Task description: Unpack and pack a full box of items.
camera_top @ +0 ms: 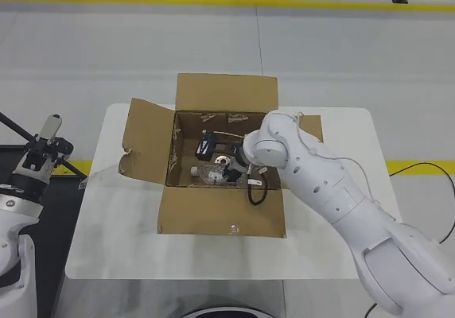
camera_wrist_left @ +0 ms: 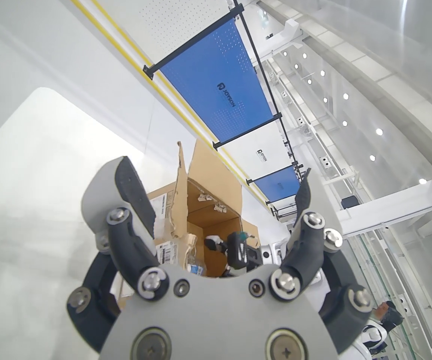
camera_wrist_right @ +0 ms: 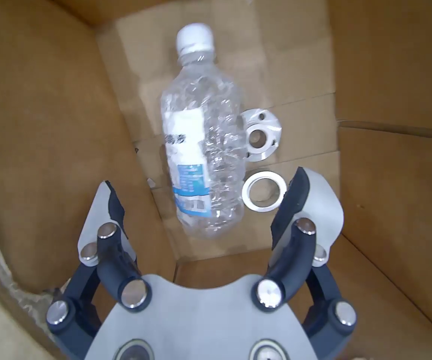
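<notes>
Left gripper (camera_wrist_left: 216, 174) hangs released off the table's left edge. In the box (camera_top: 219, 215) mid-table, the bottle (camera_wrist_right: 201, 144) lies flat by the near wall, with the right gripper (camera_wrist_right: 203, 179) spread wide above it. That crinkly plastic could squirt out, or a finger might catch the ring (camera_wrist_right: 264, 191) just beside it.

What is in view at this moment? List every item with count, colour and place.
cardboard box: one, brown, flaps open, on the table
table: one, white, under the box
bottle: one, clear plastic with a white cap and a white-and-blue label, lying on the box floor
flange: one, silver metal, on the box floor beside the bottle
ring: one, silver metal, on the box floor beside the bottle, next to the flange
right gripper: one, grey with dark pads, open, inside the box above the bottle
left gripper: one, grey with dark pads, open and empty, off to the side, apart from the box
</notes>
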